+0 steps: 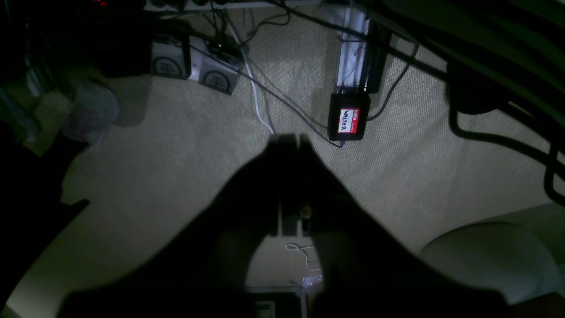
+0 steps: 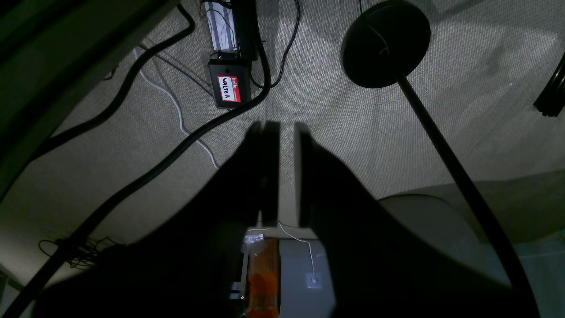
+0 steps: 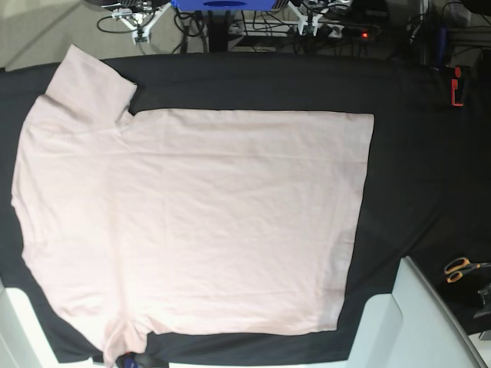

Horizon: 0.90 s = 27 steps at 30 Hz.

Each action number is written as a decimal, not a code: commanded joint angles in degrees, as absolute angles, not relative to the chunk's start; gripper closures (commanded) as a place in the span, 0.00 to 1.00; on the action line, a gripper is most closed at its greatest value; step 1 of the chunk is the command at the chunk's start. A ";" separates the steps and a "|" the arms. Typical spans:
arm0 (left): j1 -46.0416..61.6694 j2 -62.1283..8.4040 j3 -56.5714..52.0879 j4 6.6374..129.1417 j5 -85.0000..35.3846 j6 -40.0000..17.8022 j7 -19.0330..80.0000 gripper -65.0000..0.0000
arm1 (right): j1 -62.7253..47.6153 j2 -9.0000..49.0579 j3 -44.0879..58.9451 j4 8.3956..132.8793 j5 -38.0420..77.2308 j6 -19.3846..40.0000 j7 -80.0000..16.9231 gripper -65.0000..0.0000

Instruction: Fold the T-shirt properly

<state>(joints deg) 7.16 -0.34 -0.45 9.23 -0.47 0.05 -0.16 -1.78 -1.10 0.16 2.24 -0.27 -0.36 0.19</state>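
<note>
The pale pink T-shirt (image 3: 199,222) lies spread flat on the black table cover (image 3: 418,153) in the base view. Its hem faces right, one sleeve (image 3: 88,80) points to the upper left, and the other sleeve sits at the bottom left edge. The ends of both arms show at the top edge of the base view. In the left wrist view my left gripper (image 1: 291,139) hangs over carpet floor, fingers pressed together and empty. My right gripper (image 2: 287,130) also hangs over the carpet, with a narrow gap between its fingers and nothing in it. No shirt appears in either wrist view.
Orange-handled scissors (image 3: 459,268) and a red object (image 3: 457,86) lie on the cover's right side. A white frame (image 3: 414,322) stands at the bottom right. On the floor are a labelled black box (image 2: 229,88), cables and a round black stand base (image 2: 386,44).
</note>
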 commanded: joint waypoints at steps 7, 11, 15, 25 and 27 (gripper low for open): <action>7.60 -0.48 -0.48 10.68 -0.40 0.40 -0.04 1.00 | -1.89 -1.10 0.31 2.24 -0.31 -0.04 -0.31 0.80; 7.60 -0.48 -0.48 10.77 -0.40 0.40 -0.04 0.74 | -1.98 -1.10 0.31 2.24 -0.31 -0.04 -0.04 0.35; 7.60 -0.48 -0.48 10.86 -0.40 0.40 -0.04 0.68 | -1.98 -1.10 0.31 2.24 -0.31 -0.04 0.04 0.29; 7.60 -0.48 -0.48 10.77 -0.40 0.40 -0.04 1.00 | -1.98 -1.01 0.31 2.24 -0.31 -0.04 0.04 0.88; 8.40 -0.48 -0.48 10.95 -0.40 0.40 -0.04 1.00 | -1.98 -1.10 0.31 2.24 -0.31 -0.04 0.04 0.85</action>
